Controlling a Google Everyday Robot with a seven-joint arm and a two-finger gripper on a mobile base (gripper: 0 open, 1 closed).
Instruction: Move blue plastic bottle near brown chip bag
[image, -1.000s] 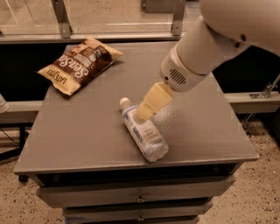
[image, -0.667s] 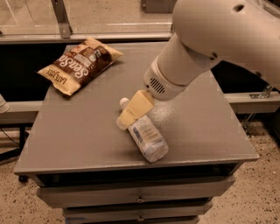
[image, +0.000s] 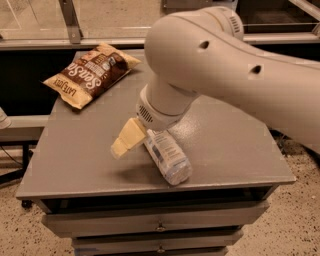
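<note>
The tool (image: 128, 140) sat just left of the frame's centre, low over the counter (image: 75, 150), at the upper, neck end of the blue plastic bottle (image: 169, 157). Only one tan pad showed, slanting down to the left beside the bottle. The rest was hidden under the round wrist, so whether the tool was apart or together could not be told, but it was not clamped on the bottle.

The bottle lay on its side near the counter's front edge, its base pointing to the lower right. Its pale label faced up. Its cap end was covered by the wrist and the tan pad. Whether any liquid was inside could not be made out.

The large pale arm (image: 225, 65) filled the upper right of the frame and hid much of the counter's back and right side.

The brown chip bag (image: 92, 74) lay flat in the upper left, at the counter's far left corner, well apart from the bottle. Its white lettering faced up, and what it held was not visible.

Below the counter top, two drawer fronts (image: 160, 227) were shut, their contents hidden, and the lower one was cut off by the frame's bottom edge.
</note>
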